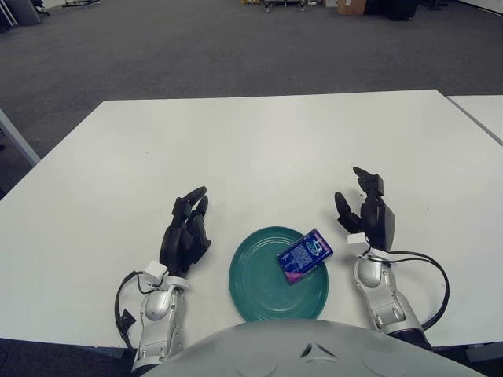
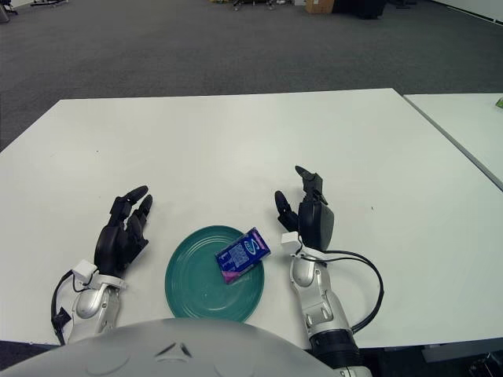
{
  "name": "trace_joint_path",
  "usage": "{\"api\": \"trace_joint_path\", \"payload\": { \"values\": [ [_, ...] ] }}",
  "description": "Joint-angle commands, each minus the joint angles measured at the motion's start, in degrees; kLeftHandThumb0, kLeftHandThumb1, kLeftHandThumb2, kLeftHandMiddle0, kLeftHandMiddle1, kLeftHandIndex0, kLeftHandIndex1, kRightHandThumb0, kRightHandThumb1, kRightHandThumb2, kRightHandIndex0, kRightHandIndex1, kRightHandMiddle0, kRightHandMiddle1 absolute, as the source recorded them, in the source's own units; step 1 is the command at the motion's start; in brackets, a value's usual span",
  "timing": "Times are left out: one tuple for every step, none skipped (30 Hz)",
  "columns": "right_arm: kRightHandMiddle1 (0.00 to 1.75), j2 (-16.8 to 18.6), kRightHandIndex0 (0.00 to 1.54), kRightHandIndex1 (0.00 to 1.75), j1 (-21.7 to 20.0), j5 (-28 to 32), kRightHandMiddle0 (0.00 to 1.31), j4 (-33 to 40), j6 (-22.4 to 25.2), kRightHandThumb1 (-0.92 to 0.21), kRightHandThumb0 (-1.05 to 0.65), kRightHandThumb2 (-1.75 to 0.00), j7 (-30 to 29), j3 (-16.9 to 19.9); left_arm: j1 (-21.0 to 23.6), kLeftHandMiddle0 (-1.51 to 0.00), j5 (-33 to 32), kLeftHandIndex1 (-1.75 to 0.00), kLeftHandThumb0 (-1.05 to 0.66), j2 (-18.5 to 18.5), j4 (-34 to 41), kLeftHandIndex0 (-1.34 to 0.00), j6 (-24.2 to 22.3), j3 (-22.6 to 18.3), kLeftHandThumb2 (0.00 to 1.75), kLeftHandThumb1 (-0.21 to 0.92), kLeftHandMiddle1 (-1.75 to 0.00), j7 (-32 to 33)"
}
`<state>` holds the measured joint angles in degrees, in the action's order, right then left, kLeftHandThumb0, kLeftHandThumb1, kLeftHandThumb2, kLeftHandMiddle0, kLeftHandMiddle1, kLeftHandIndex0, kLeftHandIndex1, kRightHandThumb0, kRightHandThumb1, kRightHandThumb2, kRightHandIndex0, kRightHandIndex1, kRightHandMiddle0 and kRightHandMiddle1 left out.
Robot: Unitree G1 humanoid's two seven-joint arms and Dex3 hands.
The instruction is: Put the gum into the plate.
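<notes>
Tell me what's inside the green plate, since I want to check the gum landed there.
The gum pack lies on the green plate, at its right side, overhanging the rim a little. Nothing else shows there; the surface under the pack is hidden. Both the left hand and right hand are empty.

Small flat blue-and-purple gum packet (image 1: 304,255), lying tilted inside round teal plate (image 1: 255,290), toward its right rim, one corner jutting past the edge.
</notes>
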<state>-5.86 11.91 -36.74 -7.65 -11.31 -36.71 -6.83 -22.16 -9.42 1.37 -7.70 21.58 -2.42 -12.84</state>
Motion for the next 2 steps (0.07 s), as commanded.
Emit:
{"api": "trace_joint_path", "payload": {
  "values": [
    [0.91,-2.5,0.51,0.01,6.5,-1.8,0.0,-9.9,3.3,-0.92,-0.75,-0.55,0.0,-1.2,-1.3,-0.28,1.5,-0.8,-0.82,-0.2,-5.0,0.0,-1.5,0.1,0.87,0.92,0.0,1.0],
    [0.9,-2.7,0.52,0.02,6.5,-1.5,0.0,-9.9,2.6,-0.92,-0.75,-0.55,0.2,-1.3,-1.3,-0.28,1.8,-0.8,-0.83,-0.3,-5.0,0.0,-1.3,0.2,0.87,0.92,0.0,1.0]
  ]
}}
